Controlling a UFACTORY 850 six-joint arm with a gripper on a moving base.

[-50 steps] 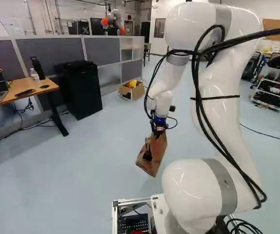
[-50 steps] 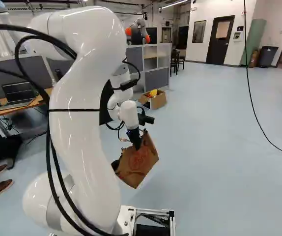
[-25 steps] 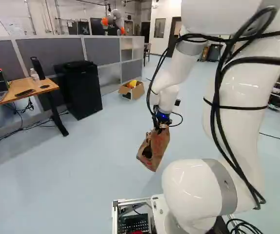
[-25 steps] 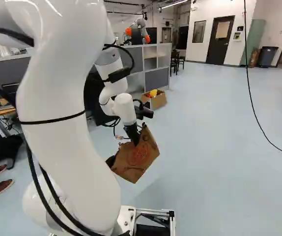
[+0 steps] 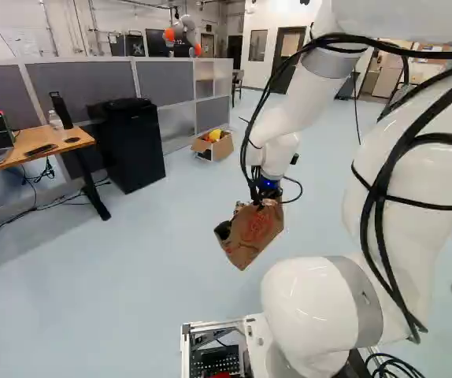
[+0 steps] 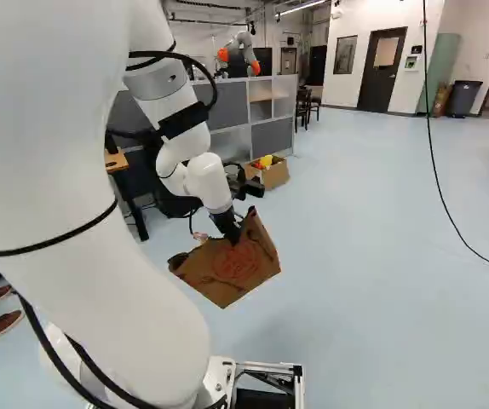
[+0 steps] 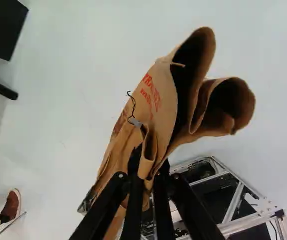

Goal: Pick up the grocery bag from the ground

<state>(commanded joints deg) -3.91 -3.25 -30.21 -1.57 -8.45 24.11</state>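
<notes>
In the left base view my gripper [image 5: 268, 194] is above the floor, ahead of the base, with the brown paper grocery bag [image 5: 251, 235] hanging from it at a tilt. The right base view shows the bag [image 6: 232, 271] off the floor too, its red-printed side in sight. Seen from the wrist, the gripper [image 7: 147, 172] is shut on a folded edge of the bag [image 7: 158, 95], paper pinched between both fingers. The bag's open mouth gapes ahead of the fingers. Its inside is dark, so any contents cannot be told.
A cardboard box [image 5: 213, 145] with yellow and red things stands by the partition [image 5: 165, 81]. Left of it are a black cabinet [image 5: 126, 143] and a wooden desk [image 5: 37, 145]. The base's metal frame [image 7: 231, 202] lies below the bag. Another robot [image 6: 240, 53] stands far back.
My upper arm has swung rightward in the left base view and leftward in the right one. The held bag has turned, bringing its printed side round in the left base view. The base has stayed put.
</notes>
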